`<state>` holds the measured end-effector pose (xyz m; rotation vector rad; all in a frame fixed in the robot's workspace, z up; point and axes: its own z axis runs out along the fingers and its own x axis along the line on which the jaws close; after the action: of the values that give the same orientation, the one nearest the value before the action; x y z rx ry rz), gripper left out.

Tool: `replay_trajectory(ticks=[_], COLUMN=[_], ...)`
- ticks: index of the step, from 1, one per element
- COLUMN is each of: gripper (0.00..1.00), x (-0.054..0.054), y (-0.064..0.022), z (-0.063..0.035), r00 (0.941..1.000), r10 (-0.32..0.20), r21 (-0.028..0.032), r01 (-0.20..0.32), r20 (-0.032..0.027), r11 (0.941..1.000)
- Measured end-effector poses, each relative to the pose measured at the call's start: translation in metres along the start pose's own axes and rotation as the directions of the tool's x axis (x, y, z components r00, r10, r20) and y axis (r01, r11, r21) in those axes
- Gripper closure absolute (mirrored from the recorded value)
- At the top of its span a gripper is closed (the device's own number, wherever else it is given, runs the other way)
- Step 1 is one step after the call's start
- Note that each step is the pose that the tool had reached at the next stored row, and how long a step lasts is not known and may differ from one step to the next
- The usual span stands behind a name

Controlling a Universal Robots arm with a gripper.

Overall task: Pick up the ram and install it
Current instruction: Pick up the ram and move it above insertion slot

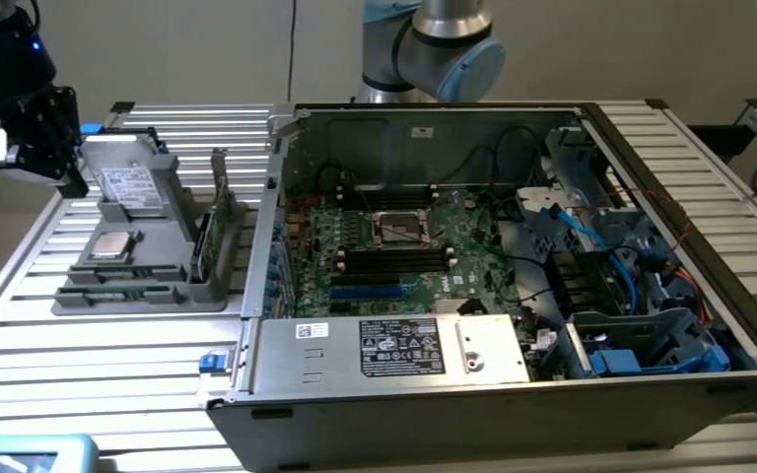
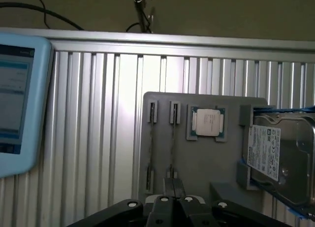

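End effector [image 2: 172,187] clenched, empty, above tray [image 2: 206,163] | ram [image 2: 173,143] on edge, long axis across tray width

The table [image 1: 129,345] is ribbed, satin-bright metal. A grey holder [image 2: 206,163] on it looks like matt plastic, the processor [image 2: 207,122] has a shiny metal lid, the hard drive [image 2: 295,163] bare metal with a paper label. The gripper [image 2: 172,182] is matt black.

Exterior high, wide, wrist near – sharing tray [image 1: 155,268] [image 2: 206,163]
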<state>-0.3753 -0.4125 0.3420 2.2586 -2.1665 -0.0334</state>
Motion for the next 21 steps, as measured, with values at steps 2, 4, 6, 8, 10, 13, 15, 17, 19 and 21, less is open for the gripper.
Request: replay_trajectory(ticks=[2, 4, 6, 8, 10, 13, 15, 17, 19, 21], gripper=[0.89, 0.89, 0.88, 0.82, 0.76, 0.64, 0.64, 0.64, 0.64, 0.64], x=[0.0, 0.0, 0.0, 0.0, 0.0, 0.0, 0.0, 0.001, 0.001, 0.001], y=[0.0, 0.0, 0.0, 0.0, -0.0001, -0.0001, -0.0002, -0.0002, -0.0003, -0.0003], z=[0.0001, 0.0002, 0.0003, 0.0005, 0.0011, 0.0035, 0.0059, 0.0085, 0.0115, 0.015], r00=[1.0, 0.9999, 0.9999, 0.9999, 0.9999, 0.9999, 0.9999, 0.9999, 0.9999, 0.9999], r10=[-0.008, -0.01, -0.01, -0.01, -0.011, -0.011, -0.01, -0.01, -0.01, -0.01], r21=[0.0, 0.0002, 0.0022, 0.0068, 0.0128, 0.0186, 0.0224, 0.0255, 0.0277, 0.0295], r01=[0.008, 0.01, 0.01, 0.01, 0.011, 0.011, 0.011, 0.011, 0.011, 0.011], r20=[-0.0013, -0.0024, -0.0041, -0.0062, -0.0073, -0.0084, -0.0093, -0.0104, -0.0109, -0.011], r11=[1.0, 1.0, 0.9999, 0.9999, 0.9999, 0.9998, 0.9997, 0.9996, 0.9996, 0.9995])
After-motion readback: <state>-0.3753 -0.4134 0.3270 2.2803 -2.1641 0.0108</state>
